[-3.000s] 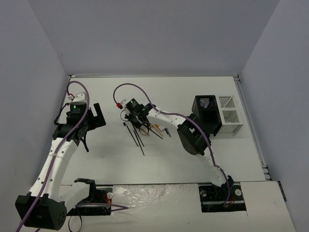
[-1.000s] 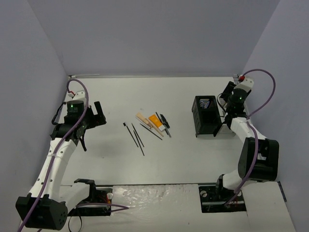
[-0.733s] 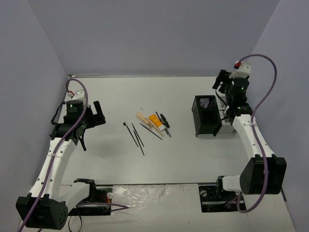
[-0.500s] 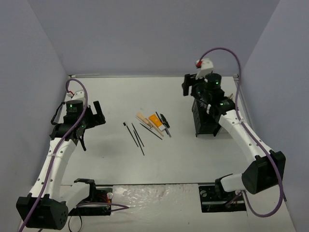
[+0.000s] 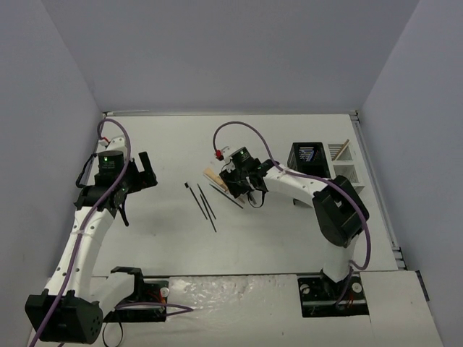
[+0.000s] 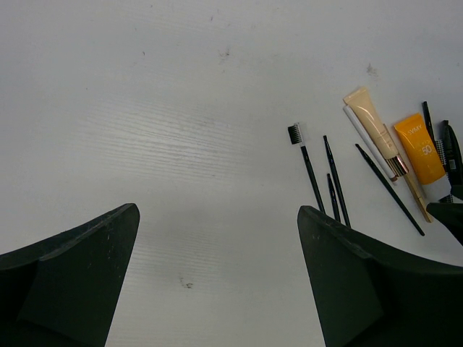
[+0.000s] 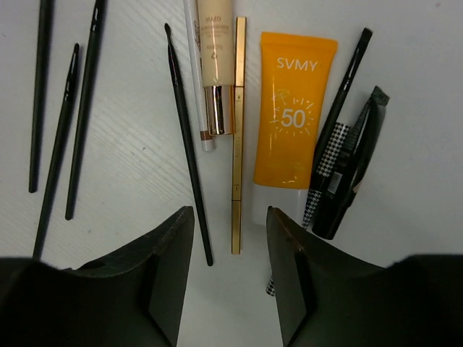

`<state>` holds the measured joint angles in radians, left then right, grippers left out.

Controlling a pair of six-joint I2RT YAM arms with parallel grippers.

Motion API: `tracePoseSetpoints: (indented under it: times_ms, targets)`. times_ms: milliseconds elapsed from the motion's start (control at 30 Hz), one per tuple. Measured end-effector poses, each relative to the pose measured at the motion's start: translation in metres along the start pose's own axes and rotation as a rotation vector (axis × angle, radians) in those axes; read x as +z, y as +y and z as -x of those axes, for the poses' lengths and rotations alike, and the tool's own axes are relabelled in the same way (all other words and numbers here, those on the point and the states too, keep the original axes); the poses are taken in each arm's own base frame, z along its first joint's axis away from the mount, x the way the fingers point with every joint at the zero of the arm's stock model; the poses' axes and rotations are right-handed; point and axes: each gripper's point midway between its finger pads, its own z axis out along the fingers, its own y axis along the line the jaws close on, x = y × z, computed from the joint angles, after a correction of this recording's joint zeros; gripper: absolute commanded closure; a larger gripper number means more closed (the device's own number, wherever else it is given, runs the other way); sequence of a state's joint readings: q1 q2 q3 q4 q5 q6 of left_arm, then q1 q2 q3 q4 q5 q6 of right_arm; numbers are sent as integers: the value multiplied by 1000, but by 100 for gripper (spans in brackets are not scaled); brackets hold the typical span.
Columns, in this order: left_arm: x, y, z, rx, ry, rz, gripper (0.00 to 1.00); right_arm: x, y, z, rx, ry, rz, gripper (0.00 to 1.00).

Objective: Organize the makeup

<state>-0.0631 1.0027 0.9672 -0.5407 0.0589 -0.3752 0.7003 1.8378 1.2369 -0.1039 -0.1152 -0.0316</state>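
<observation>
Makeup [image 6: 376, 155] lies in a row mid-desk [image 5: 253, 238], including an orange tube [image 7: 293, 123] printed "SVMY 50". The right gripper [image 7: 230, 231] hovers over the row, jaws apart, holding nothing. The left gripper [image 6: 217, 215] stands wide open, left of the row.

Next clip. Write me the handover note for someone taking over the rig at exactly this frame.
Left gripper: open, empty, hovering over the table left of the makeup.
Right gripper: open, empty, low over the pile, jaws either side of the gold pencil.
On the table: orange tube, beige tube, black brushes, black pencils.
Done: one beige stick stands in the white holder, beside the black mesh holder.
Left: everything lying on the table.
</observation>
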Motion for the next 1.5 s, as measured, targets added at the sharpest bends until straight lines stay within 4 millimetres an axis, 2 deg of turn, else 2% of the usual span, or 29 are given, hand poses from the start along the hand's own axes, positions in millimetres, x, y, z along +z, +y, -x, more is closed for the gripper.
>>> tracePoseSetpoints:
  times_ms: [100,267,567,900,967,1100,1267,1367,1500]
  targets:
    - [0,0,0,0,0,0,11,11,3,-9,-5,40,1,69]
    - [0,0,0,0,0,0,11,19,3,-5,-11,42,-4,80]
    - [0,0,0,0,-1,0,11,30,-1,4,-26,35,-25,81]
    - [0,1,1,-3,-2,3,11,47,-5,-6,-35,71,-43,80]
    - [0,2,1,-4,-2,4,11,48,-5,-6,-35,70,-47,83]
    - [0,2,1,-5,-2,5,11,48,-7,-6,-34,69,-56,96]
    - [0,2,1,-5,-2,5,11,46,-10,-10,-34,59,-74,100]
    - [0,2,1,-5,-2,4,11,38,-13,-21,-33,70,-96,100]
    - [0,2,1,-7,-2,5,11,18,-14,-48,-15,112,-108,100]
